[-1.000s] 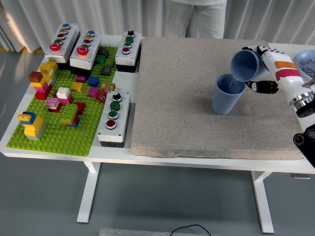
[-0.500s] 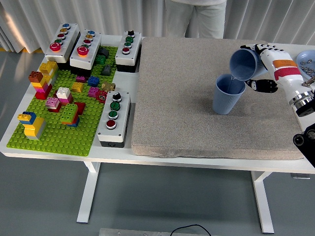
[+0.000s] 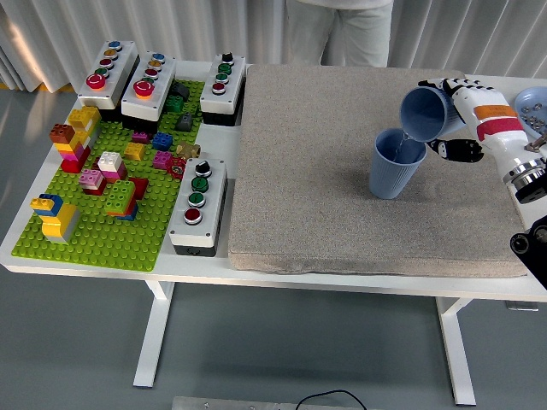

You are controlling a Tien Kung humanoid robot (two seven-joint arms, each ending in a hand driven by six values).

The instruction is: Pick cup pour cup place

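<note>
**Mid-pour: cup lifted and tipped, placing not yet done**

You had the right hand wrapped around the held blue cup, its fingers closed on the cup's body and carrying it clear of the grey mat. That cup was tilted over on its side, mouth pointing left and down, its lip just above the rim of the standing blue cup, which sat upright on the right part of the mat. So, as a judgement, the pick was done and the pour was in hand; whether anything was actually running out could not be made out. What remained for you was to bring the held cup back upright and set it down on the mat or desk. The left hand was not in view. A person stood at the far side, hands out of sight. The brick board and button boxes on the left were well apart from the work.
</note>
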